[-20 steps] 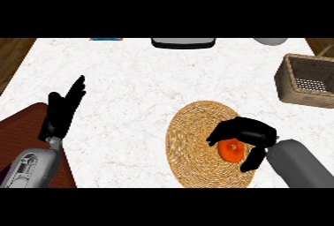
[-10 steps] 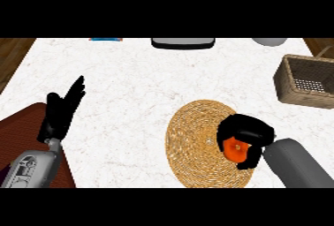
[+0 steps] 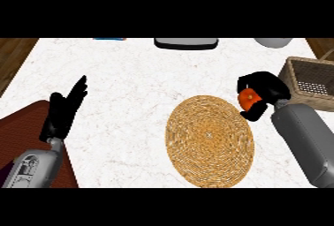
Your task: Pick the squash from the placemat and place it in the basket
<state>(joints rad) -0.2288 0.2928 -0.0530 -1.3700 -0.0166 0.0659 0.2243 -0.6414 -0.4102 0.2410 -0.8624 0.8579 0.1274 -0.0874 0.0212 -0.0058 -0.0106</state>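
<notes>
An orange squash [image 3: 248, 98] shows between the curled fingers of my right hand [image 3: 266, 90], which is shut on it. The hand holds it above the counter, just past the right rim of the round woven placemat [image 3: 209, 140] and left of the wicker basket [image 3: 312, 81]. Most of the squash is visible between the fingers. The placemat has nothing on it. At the left my left hand [image 3: 64, 110] rests open with its fingers pointing up.
A dark tray-like object [image 3: 185, 43] and a blue item [image 3: 109, 39] lie along the far edge, with a grey bowl [image 3: 274, 42] at the far right. A dark red surface [image 3: 26, 128] sits at the lower left, beside the white counter [image 3: 130, 79].
My right hand closed on the squash, lifted it off the placemat and carried it up and to the right toward the basket. The left hand has not moved.
</notes>
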